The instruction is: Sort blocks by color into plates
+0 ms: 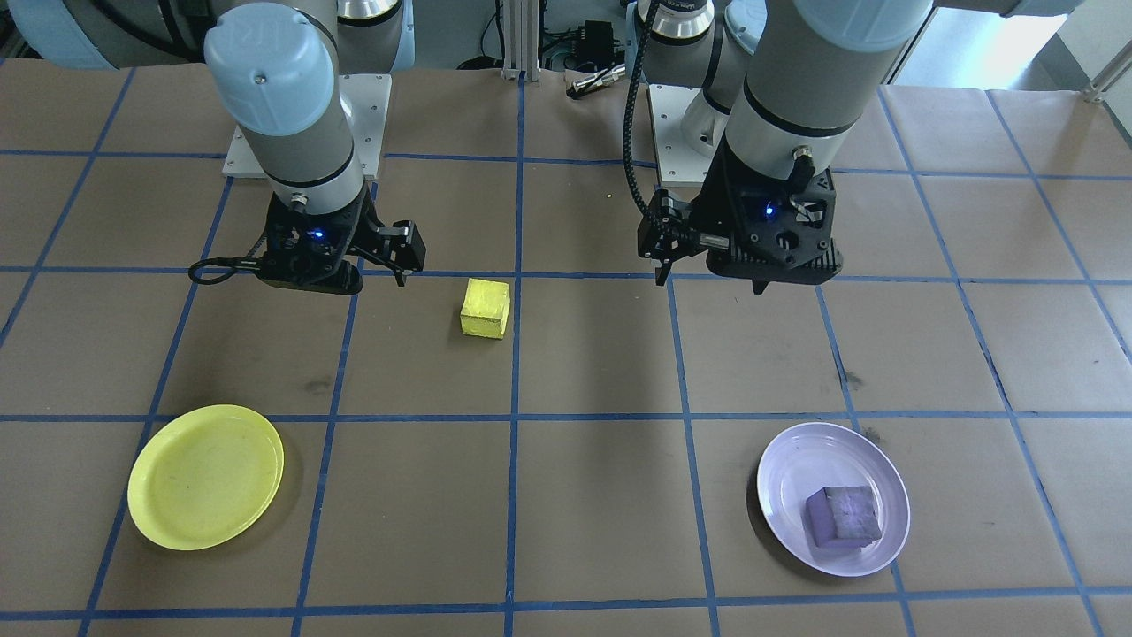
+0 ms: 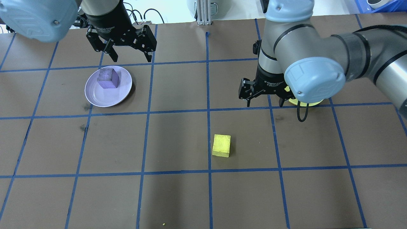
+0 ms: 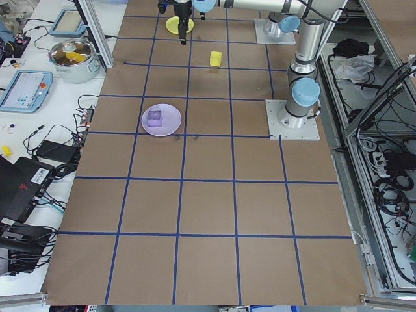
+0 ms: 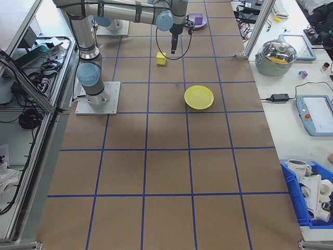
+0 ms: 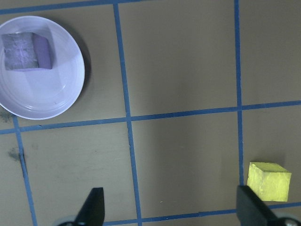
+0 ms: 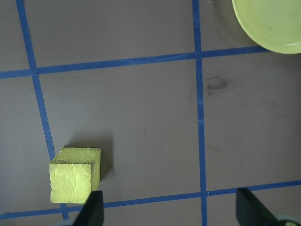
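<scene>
The purple block [image 2: 108,78] lies inside the lavender plate [image 2: 95,98], toward its far side; the left wrist view shows the same block [image 5: 26,52] and plate [image 5: 47,96]. My left gripper [image 2: 132,58] hovers open and empty just beyond that plate. The yellow block [image 2: 221,145] rests on bare table near the centre line, also seen as a cube [image 1: 485,308] from the front. My right gripper [image 2: 265,103] hangs open above the table, short of the yellow block [image 6: 73,176]. The yellow plate [image 1: 205,476] holds nothing; overhead, my right arm covers most of it.
Brown paper with a blue tape grid covers the table [image 2: 178,197]. Both arm bases stand on metal mounting plates [image 1: 367,97]. Off the table's ends sit a lidded pot [image 4: 280,54], tablets, cables and a blue bin [image 4: 307,195].
</scene>
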Available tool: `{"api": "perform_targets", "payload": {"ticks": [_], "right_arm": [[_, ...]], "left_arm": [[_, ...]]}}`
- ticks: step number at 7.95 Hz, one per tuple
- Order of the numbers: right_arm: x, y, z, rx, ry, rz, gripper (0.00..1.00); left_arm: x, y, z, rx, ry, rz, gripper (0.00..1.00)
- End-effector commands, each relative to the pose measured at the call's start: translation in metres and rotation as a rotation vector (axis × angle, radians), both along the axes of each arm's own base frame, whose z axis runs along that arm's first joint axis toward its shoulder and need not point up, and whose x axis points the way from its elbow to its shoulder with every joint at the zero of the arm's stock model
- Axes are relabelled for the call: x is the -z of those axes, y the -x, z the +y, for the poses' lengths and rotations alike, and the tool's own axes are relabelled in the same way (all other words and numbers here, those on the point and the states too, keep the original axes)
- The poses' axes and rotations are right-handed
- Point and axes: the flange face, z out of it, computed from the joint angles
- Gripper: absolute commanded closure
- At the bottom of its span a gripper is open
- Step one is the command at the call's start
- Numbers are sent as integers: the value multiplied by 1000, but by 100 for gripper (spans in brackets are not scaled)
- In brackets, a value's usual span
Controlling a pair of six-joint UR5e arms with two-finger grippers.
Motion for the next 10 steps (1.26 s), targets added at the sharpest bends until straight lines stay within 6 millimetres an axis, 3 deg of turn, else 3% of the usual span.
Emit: {"api": "perform_targets", "payload": {"ticks": [1,3,5,7,9,10], "right_arm": [[30,-22,17,5,-22,-29,0],[47,-48,19,55,-33,-113,0],[82,-82,23,-14,-67,-87,0],[119,-99,23,-43,-122,-71,0],[145,-111,26,-70,-168,-54,0],[151,-112,26,-72,-179,-52,0]], "left_arm": [[-21,-15,2,-23,62,-35,0],[-39,-21,12,-27,99,-33,0],[-56,-21,25,-26,128,-27,0],[-69,-17,41,-21,155,-24,0],[-94,-26,49,-16,210,-7,0],[-84,-28,43,-18,189,28,0]]}}
